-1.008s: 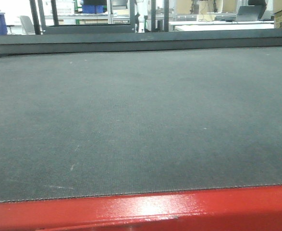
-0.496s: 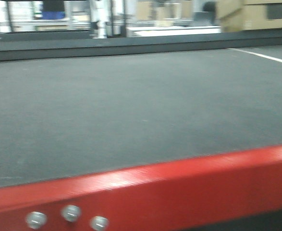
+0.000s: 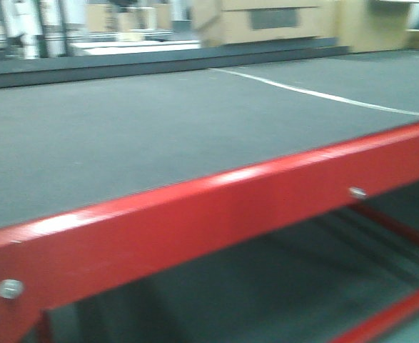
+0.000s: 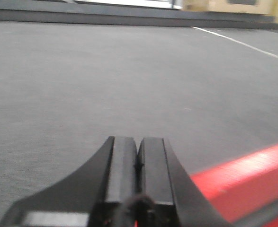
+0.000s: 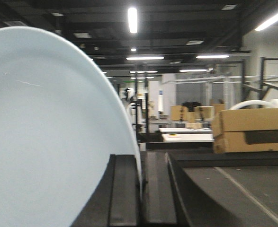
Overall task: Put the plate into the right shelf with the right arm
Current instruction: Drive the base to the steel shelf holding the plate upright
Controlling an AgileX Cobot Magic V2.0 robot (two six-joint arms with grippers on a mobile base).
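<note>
We are watching the front view swing. A second ago the red rail [image 3: 216, 207] was lying level along the bottom edge. Now it is slanting from 8 o'clock up to 3 o'clock, and the cardboard boxes [image 3: 266, 21] are sitting near 12 o'clock instead of the far right corner. A white line [image 3: 316, 94] is now crossing the grey surface [image 3: 123, 136] toward 3 o'clock. We are reading this as the base turning to its right, toward the right shelf, which is not showing in any view.

In the right wrist view, the plate [image 5: 49, 132] is standing on edge and filling the side from 7 to 11 o'clock. The right pincer [image 5: 139, 163] is clamping its rim between both fingers. The left pincer [image 4: 139, 142] is hanging over the grey surface with its fingers pressed together on nothing.

We are counting:
- one plate
- two pincers
- one white line
- three bolt heads [image 3: 9, 289] on the red rail
- lower red bars [image 3: 387, 314] at 5 o'clock, probably two, though the blur is making that uncertain
</note>
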